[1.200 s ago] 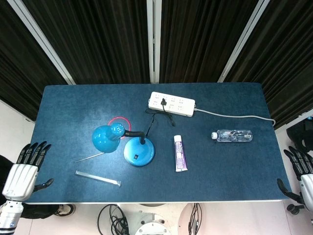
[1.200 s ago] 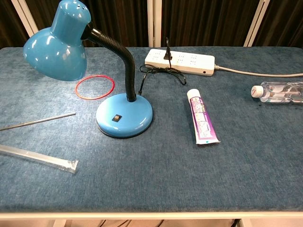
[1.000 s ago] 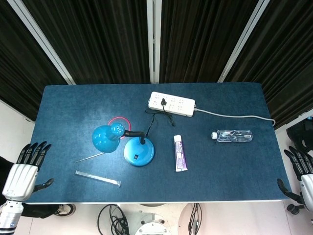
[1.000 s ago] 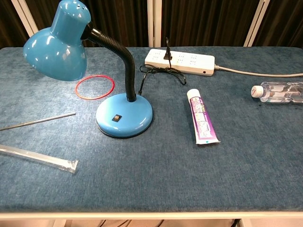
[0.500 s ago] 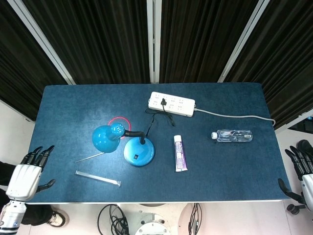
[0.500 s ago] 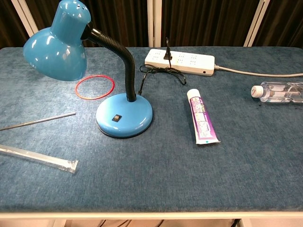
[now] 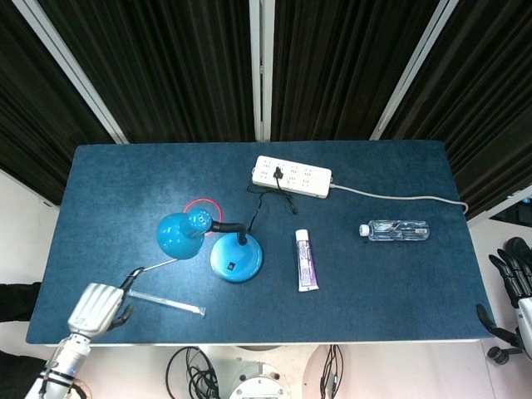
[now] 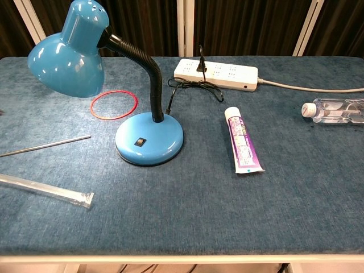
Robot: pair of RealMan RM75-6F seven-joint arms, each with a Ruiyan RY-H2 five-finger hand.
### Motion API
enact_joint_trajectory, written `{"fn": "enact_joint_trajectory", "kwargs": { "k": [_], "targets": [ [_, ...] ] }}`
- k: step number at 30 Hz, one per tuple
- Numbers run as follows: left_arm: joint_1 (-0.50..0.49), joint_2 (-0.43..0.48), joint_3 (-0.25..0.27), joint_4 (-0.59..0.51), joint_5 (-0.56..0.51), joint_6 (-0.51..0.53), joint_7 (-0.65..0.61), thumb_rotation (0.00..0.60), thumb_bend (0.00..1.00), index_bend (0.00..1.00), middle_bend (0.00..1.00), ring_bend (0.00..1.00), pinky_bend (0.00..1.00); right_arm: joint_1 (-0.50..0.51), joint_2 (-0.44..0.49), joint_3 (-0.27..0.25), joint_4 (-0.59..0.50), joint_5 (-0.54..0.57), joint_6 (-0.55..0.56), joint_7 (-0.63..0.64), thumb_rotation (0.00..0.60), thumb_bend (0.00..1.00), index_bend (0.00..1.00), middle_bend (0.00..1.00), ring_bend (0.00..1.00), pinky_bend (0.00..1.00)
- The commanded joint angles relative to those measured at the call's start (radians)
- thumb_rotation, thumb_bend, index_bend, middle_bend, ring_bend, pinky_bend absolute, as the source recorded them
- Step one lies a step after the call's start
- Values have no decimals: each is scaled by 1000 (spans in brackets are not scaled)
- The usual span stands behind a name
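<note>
My left hand [image 7: 98, 307] hovers over the table's front left corner, fingers apart and holding nothing. Its fingertips are close to the left ends of a thin metal rod [image 7: 155, 267] and a clear plastic tube [image 7: 166, 302]. My right hand [image 7: 519, 281] hangs off the table's right edge, fingers spread and empty, nearest to a lying water bottle [image 7: 395, 229]. A blue desk lamp [image 7: 237, 256] stands left of centre with its shade [image 8: 68, 54] bent to the left. The chest view shows neither hand.
A red ring [image 7: 202, 206] lies behind the lamp. A white power strip [image 7: 292, 175] with the lamp's plug and a grey cable sits at the back. A purple toothpaste tube [image 7: 305, 260] lies right of the lamp base. The blue table [image 7: 391, 299] ends near both hands.
My left hand has swung from beside the table's left edge in over the front left corner, toward the rod and clear tube. The right hand has drifted slightly outward.
</note>
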Motion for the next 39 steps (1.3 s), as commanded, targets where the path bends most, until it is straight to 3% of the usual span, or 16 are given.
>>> {"fn": "enact_joint_trajectory", "kwargs": {
  "k": [1,6,16,29,39],
  "targets": [
    [-38,-50,-15,5,-7,-46,35,600,418,100,837,847,858,0,1,1,-2,0,1,1,600,326,0,1,0,0],
    [-99,-123,-33,2,-71,-152,98,600,420,73,831,843,852,-1,13,2,-11,0,4,-2,600,327,0,0,0,0],
    [-214,-233,-85,21,-136,-264,156,600,419,71,821,837,846,-16,21,0,-26,-2,25,-14,600,327,0,0,0,0],
    [-301,-317,-101,78,-216,-317,216,600,420,71,823,837,857,-16,19,6,-21,19,12,-16,600,327,0,1,0,0],
    [-337,-357,-98,142,-256,-328,192,600,423,71,825,837,860,-11,15,12,-7,48,-15,-7,600,326,0,1,0,0]
  ]
}}
